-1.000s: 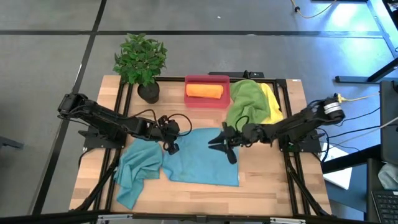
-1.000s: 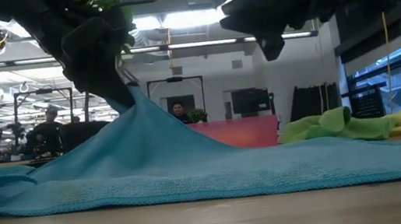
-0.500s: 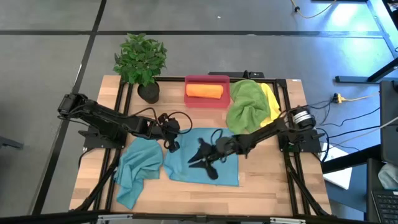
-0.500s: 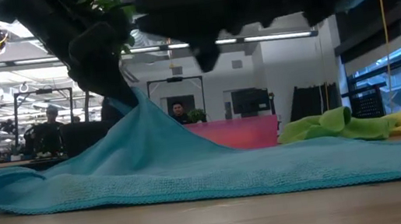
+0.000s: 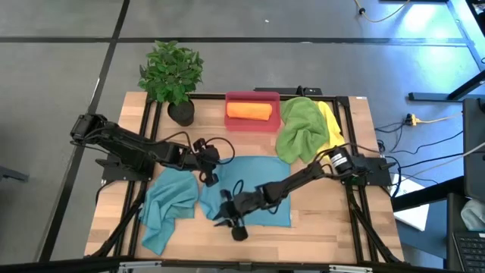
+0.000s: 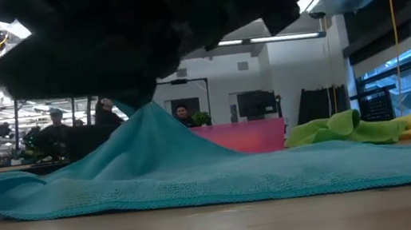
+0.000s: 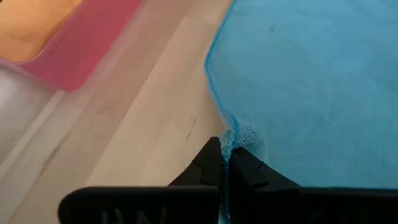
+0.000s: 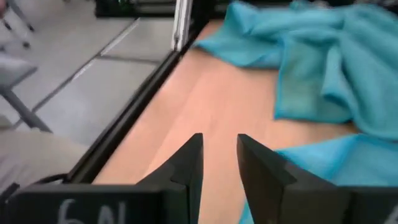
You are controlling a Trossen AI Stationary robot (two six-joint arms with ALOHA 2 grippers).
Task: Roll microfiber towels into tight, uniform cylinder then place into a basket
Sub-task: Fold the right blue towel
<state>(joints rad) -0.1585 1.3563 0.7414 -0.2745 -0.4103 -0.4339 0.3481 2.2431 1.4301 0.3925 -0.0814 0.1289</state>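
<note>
Over the last second the right hand [image 5: 229,221] has swept from beside the green towel [image 5: 299,129] across the flat teal towel [image 5: 250,189] to that towel's near-left corner, while the left hand [image 5: 207,177] has stayed put. That looks like both arms setting up on the same cloth, one corner held and the opposite edge about to be taken, so the roll itself has not begun. The left hand is pinched tight on the far-left corner of the flat teal towel, lifting it into a small peak seen in the low view. The right hand's fingers [image 8: 186,163] stand a narrow gap apart with nothing between them; bare surface [image 8: 217,112] lies directly ahead of them and the towel's edge sits just beside them. A second teal towel [image 5: 167,208] lies crumpled beyond the right hand, past the flat one. The basket [image 5: 252,98], already holding a rolled orange towel [image 5: 249,111], stands well away from both hands, next to the green and yellow towel [image 5: 331,125].
</note>
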